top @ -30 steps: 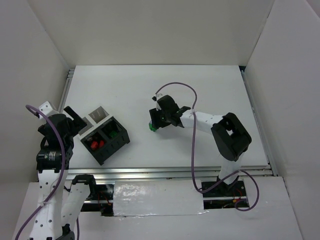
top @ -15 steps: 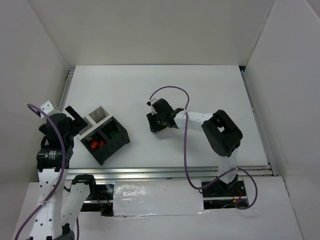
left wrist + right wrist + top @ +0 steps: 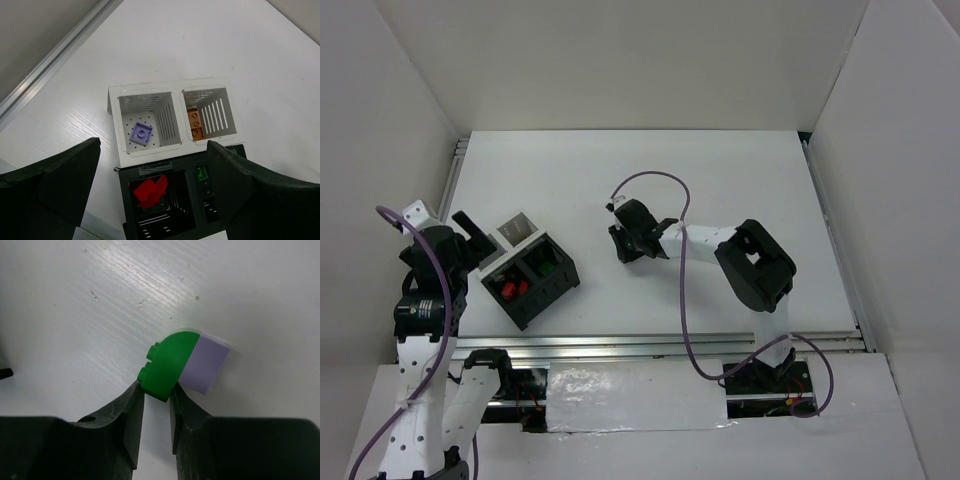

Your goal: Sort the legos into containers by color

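At the tabletop's left edge the left gripper [image 3: 154, 147] hangs above the box with its jaws spread wide and nothing between them. Beneath it, near the near-left corner, sits the black box [image 3: 542, 303]. The left wrist view shows two pale perforated compartments on its far side, one holding a lilac brick [image 3: 141, 134] and the other an orange brick [image 3: 195, 125]. The two dark compartments on the near side hold red bricks [image 3: 149, 191] and a green brick [image 3: 201, 173]. So four colours each have their own compartment, and the sort looks largely done. What is left, as far as I can judge, is the green-and-lilac stacked piece [image 3: 182, 365] lying on the bare tabletop a little left of centre, well apart from the box. The right gripper [image 3: 156, 400] has its jaws nearly closed and pinched on the near corner of the green half, with the lilac half sticking out beyond. That piece carries two colours, so it probably has to be split before either half can be dropped in. Overhead the right gripper covers the piece entirely, and the left gripper's fingers [image 3: 55, 185] cut off the box's far-left corner. The red heap is too jumbled to count — and any other loose brick would show from above unless an arm hid it.
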`<state>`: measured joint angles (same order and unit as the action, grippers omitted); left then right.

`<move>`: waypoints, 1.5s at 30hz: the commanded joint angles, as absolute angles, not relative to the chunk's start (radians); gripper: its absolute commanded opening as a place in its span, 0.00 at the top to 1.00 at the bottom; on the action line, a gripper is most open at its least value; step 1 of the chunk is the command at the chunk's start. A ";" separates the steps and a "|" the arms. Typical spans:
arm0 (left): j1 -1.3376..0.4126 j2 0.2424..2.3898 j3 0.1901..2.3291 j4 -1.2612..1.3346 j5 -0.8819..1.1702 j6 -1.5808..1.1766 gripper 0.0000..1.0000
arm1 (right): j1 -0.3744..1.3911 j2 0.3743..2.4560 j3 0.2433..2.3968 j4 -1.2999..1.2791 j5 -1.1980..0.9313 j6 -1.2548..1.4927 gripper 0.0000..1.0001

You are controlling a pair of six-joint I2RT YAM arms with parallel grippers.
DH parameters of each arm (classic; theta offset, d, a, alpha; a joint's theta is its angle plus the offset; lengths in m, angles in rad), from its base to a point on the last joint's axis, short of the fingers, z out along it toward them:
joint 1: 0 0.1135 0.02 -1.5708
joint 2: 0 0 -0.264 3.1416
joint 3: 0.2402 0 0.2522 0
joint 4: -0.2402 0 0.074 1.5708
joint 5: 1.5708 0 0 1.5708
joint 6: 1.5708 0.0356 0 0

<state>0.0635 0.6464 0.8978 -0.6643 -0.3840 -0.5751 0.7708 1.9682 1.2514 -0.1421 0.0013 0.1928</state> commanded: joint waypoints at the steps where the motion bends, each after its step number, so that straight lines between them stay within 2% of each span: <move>1: 0.067 0.652 0.897 -0.615 -0.370 -0.551 0.00 | 0.779 1.948 1.244 -0.097 0.069 0.218 1.00; 5: 0.067 0.658 0.893 -0.595 -0.330 -0.540 0.01 | 0.779 1.853 1.161 -0.028 -0.032 0.224 1.00; 10: 0.066 0.637 0.864 -0.482 -0.012 -0.483 0.00 | 0.824 1.602 1.011 0.033 -0.179 0.201 1.00; 15: 0.052 0.774 0.961 -0.488 0.271 -0.525 0.01 | 0.920 1.387 0.931 0.023 -0.317 0.085 1.00; 19: -0.064 0.876 1.009 -0.460 0.490 -0.612 0.00 | 0.985 1.281 0.925 -0.060 -0.437 0.011 1.00; 23: -0.233 0.980 1.029 -0.459 0.514 -0.675 0.00 | 1.051 1.162 0.901 -0.101 -0.520 -0.043 1.00; 30: -0.389 0.965 0.953 -0.347 0.580 -0.784 0.01 | 1.112 1.126 0.931 -0.230 -0.430 -0.066 1.00; 39: -0.442 0.943 0.893 -0.334 0.669 -0.813 0.07 | 1.163 1.146 0.985 -0.316 -0.221 -0.075 1.00; 45: -0.462 0.971 0.870 -0.344 0.683 -0.792 0.19 | 1.183 1.163 1.006 -0.304 -0.134 -0.100 1.00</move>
<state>-0.4477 0.9653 0.8768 -0.3748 0.6403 -0.7925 1.1694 1.1568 0.9485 -0.3187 -0.2058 -0.0700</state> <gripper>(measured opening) 0.822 0.307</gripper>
